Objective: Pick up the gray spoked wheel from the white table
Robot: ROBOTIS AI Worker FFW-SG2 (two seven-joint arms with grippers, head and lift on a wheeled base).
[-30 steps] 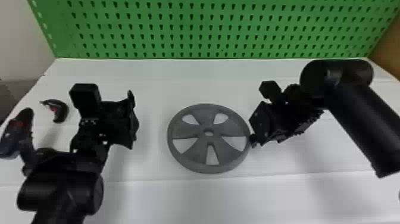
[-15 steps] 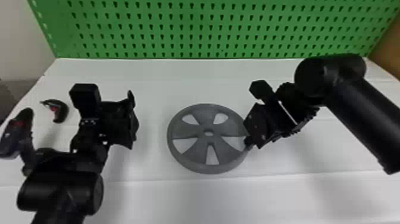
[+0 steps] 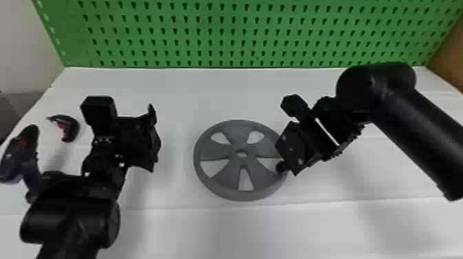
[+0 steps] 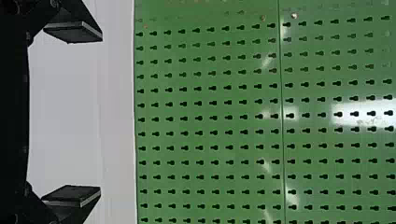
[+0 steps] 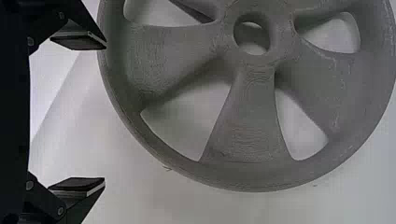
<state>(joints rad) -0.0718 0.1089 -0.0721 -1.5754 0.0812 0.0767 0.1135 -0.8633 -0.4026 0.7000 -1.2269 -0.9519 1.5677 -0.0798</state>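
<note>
Okay, likely approach step: right gripper (image 5: 104,112) gaped empty by the wheel (image 3: 237,133), head-view centre; next move needed rim alignment, then closing. Left gripper (image 4: 101,114) gaped, head-view left.

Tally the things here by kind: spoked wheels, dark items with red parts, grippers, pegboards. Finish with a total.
Gray spoked wheel: 1
Dark items with red parts: 2
Grippers, left gripper and right gripper: 2
Green pegboard: 1
Total: 6
</note>
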